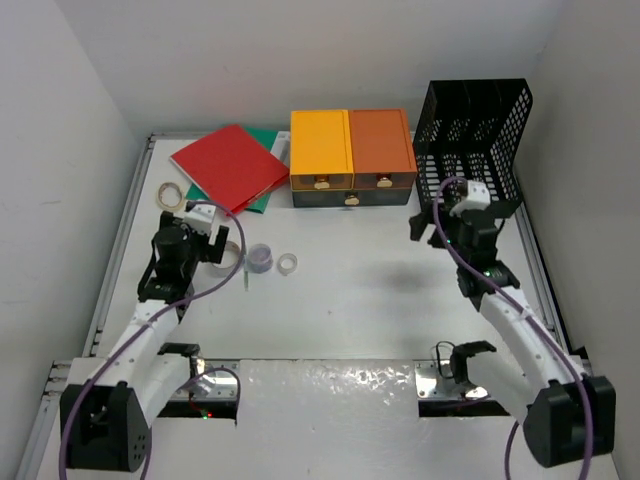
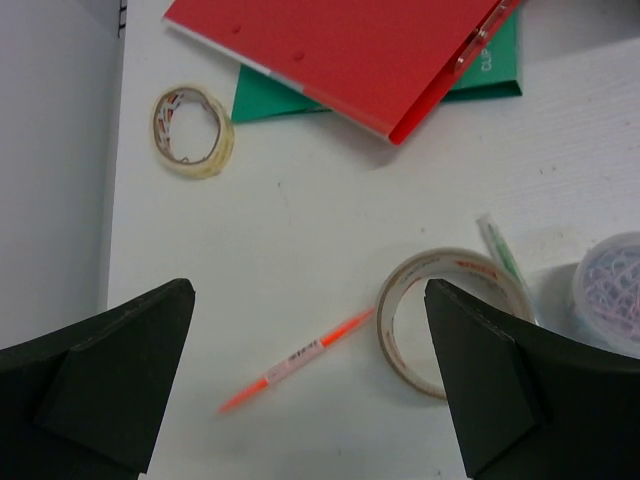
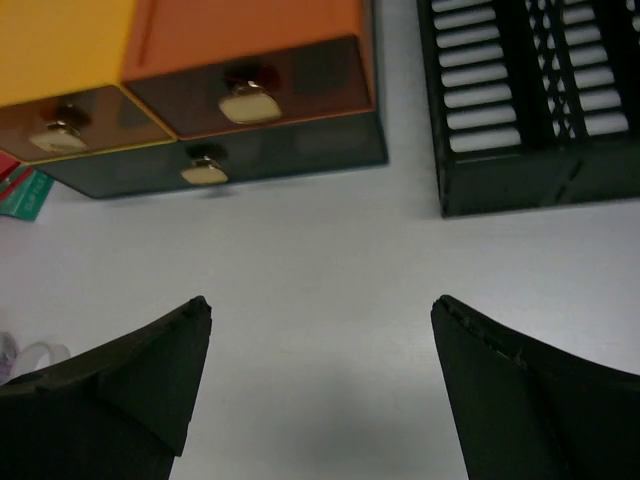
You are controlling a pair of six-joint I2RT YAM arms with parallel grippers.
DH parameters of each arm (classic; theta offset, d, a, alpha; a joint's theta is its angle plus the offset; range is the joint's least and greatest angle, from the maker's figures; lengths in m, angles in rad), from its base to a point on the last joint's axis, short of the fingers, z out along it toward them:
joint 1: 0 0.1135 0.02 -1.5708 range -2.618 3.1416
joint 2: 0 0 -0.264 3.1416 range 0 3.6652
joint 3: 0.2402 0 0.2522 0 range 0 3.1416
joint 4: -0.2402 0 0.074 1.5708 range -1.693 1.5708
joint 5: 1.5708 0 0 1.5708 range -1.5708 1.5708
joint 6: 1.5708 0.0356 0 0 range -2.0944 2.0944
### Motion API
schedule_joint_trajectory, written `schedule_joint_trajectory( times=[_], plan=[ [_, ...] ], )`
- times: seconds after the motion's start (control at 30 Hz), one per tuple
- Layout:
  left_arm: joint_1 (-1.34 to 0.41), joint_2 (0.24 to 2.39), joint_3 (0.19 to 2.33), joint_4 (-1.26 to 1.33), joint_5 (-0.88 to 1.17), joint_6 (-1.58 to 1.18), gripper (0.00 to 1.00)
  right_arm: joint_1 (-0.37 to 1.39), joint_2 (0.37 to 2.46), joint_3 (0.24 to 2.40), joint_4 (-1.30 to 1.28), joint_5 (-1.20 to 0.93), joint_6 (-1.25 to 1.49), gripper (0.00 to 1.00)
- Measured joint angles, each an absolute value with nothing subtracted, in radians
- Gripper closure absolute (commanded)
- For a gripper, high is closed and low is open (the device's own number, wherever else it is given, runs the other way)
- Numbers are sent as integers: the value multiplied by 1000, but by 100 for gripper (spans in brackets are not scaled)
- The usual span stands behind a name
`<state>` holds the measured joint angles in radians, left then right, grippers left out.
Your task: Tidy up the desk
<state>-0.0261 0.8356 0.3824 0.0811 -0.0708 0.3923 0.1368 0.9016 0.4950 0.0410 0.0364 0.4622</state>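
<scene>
White desk (image 1: 350, 300) lay under both empty, wide-open tools; closing my left gripper (image 2: 306, 335) on the orange pen (image 2: 300, 358) could, I judged, snag the tape roll (image 2: 450, 262) just beside it, my right gripper (image 3: 320, 335) hovering near the drawer box (image 3: 250, 60).

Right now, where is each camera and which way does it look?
Top external: above, behind the arms, looking down on the desk; both arms show.
Left wrist: on left arm, looking down at tape roll, red folder; fingers show.
Right wrist: on right arm, facing drawer box, black rack; fingers show.
Shared by top and left wrist: red folder.
</scene>
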Motion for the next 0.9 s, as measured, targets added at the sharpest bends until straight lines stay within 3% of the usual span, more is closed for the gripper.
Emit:
schedule_joint_trajectory(
  times=[0.2, 0.57, 0.9],
  plan=[
    [-26, 1000, 426, 202, -24, 365, 0, 352, 1142, 710, 78, 229, 350, 9],
    [-26, 1055, 359, 372, -1, 307, 0, 403, 1458, 855, 131, 370, 259, 15],
    [-26, 1126, 374, 376, -122, 287, 0, 416, 1637, 977, 247, 432, 258, 22]
  ],
)
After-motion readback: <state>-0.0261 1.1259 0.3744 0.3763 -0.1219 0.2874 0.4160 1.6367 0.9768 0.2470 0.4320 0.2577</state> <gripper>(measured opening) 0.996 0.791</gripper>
